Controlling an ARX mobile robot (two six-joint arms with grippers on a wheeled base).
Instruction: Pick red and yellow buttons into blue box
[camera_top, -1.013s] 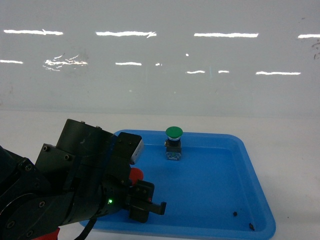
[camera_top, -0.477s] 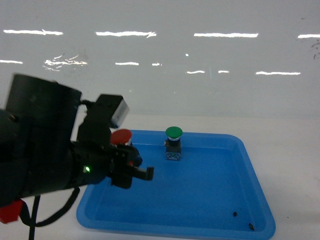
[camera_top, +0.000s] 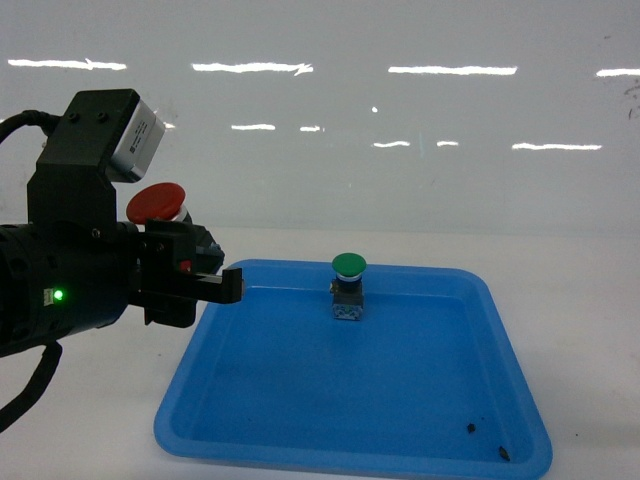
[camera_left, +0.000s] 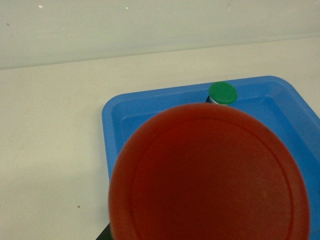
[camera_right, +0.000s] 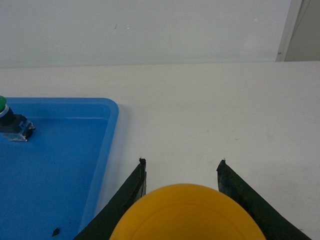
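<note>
Between the left gripper's (camera_top: 205, 272) fingers sits the red button (camera_top: 156, 203), gripped by its body with the cap up, raised above the bench (camera_top: 590, 290) just outside the blue box's (camera_top: 500, 330) left rim at about 9 o'clock from the box's middle. From the left wrist the red cap fills the lower view, the box's far-left corner showing past it. The right gripper (camera_right: 181, 167) holds the yellow button (camera_right: 187, 212) between dark fingers, over bare bench right of the box's rim. Inside the box, a green button (camera_top: 348, 284) stands upright toward 12 o'clock near the far wall; blue floor spreads around it.
</note>
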